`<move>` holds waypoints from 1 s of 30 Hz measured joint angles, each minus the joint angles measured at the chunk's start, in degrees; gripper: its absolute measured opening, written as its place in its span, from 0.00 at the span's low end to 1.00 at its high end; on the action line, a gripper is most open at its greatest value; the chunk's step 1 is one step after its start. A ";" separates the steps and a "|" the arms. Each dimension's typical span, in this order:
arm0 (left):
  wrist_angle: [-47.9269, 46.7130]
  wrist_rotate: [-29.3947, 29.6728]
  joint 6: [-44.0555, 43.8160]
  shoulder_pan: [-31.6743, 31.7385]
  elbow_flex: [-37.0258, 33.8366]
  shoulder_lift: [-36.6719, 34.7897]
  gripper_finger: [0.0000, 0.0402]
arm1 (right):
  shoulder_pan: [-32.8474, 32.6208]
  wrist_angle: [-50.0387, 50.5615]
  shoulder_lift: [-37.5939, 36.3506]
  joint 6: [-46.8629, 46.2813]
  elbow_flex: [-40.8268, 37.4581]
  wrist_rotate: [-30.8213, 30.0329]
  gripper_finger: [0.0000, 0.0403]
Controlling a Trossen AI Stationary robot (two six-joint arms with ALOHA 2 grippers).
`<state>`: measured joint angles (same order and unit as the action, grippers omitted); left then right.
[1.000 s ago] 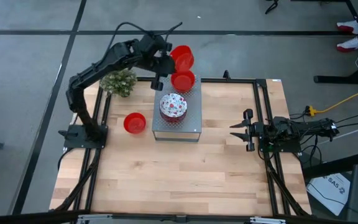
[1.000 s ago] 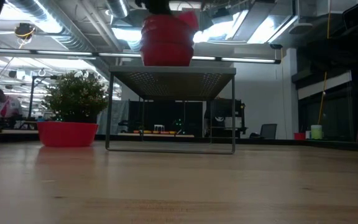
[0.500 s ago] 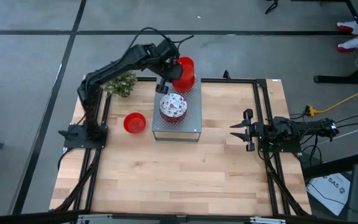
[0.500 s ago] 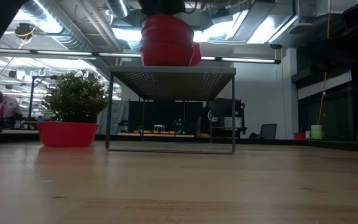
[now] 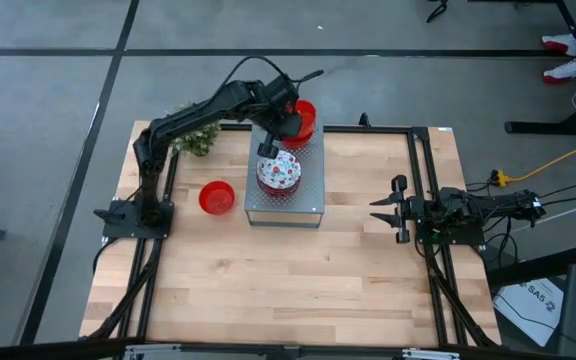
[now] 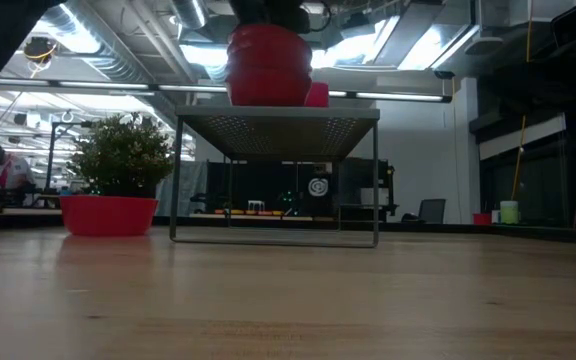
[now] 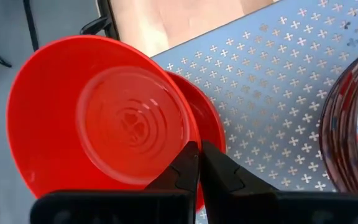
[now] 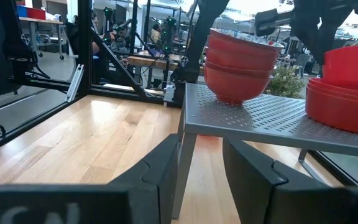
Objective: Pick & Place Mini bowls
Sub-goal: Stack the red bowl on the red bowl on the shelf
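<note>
The left gripper (image 7: 197, 163) is pinched tight on the rim of a glossy red bowl (image 7: 104, 118), holding it over another red bowl (image 5: 304, 124) at the far corner of the perforated grey metal stand (image 5: 308, 195). A stack of speckled white bowls (image 5: 279, 171) sits mid-stand. One more red bowl (image 5: 216, 197) lies on the wooden table (image 5: 298, 270), near a small bushy plant (image 5: 196, 135). The right gripper (image 5: 386, 208) waits, fingers parted, empty.
</note>
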<state>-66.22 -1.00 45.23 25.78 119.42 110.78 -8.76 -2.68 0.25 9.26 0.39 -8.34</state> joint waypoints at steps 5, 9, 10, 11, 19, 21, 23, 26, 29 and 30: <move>0.04 0.54 -2.02 -0.31 0.00 -0.02 0.01 | 0.00 0.00 0.00 0.00 0.00 0.00 0.32; 0.05 2.85 -4.26 -0.31 0.00 -0.02 0.04 | 0.00 0.00 0.00 0.00 0.00 0.00 0.32; 0.08 3.46 -4.47 -0.31 0.00 -0.04 0.05 | 0.01 0.02 0.00 0.00 0.00 0.00 0.32; 0.20 3.84 -4.78 -0.31 0.00 -0.04 0.06 | 0.00 0.01 0.00 0.00 0.00 0.00 0.32; 0.42 3.96 -6.99 -0.54 0.00 -0.04 0.15 | 0.00 0.00 0.00 0.00 0.00 0.00 0.32; 0.48 3.96 -7.01 -0.69 0.00 -0.04 0.17 | -0.01 0.01 0.00 0.00 0.00 0.00 0.32; 0.73 4.02 -7.24 -1.02 0.00 -0.05 0.19 | 0.01 0.01 0.00 0.00 0.00 0.00 0.32; 1.17 3.98 -7.96 -1.53 0.08 -0.44 0.21 | -0.01 0.00 0.00 0.00 0.00 0.00 0.32; 1.25 3.89 -8.09 -2.05 1.93 -0.48 0.21 | 0.01 0.00 0.00 0.00 0.00 0.00 0.32; 1.27 3.93 -8.13 -2.25 2.71 -0.48 0.21 | 0.01 0.01 0.00 0.00 0.01 0.00 0.32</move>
<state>-64.95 2.94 37.11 23.53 122.13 110.30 -8.75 -2.67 0.25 9.26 0.39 -8.34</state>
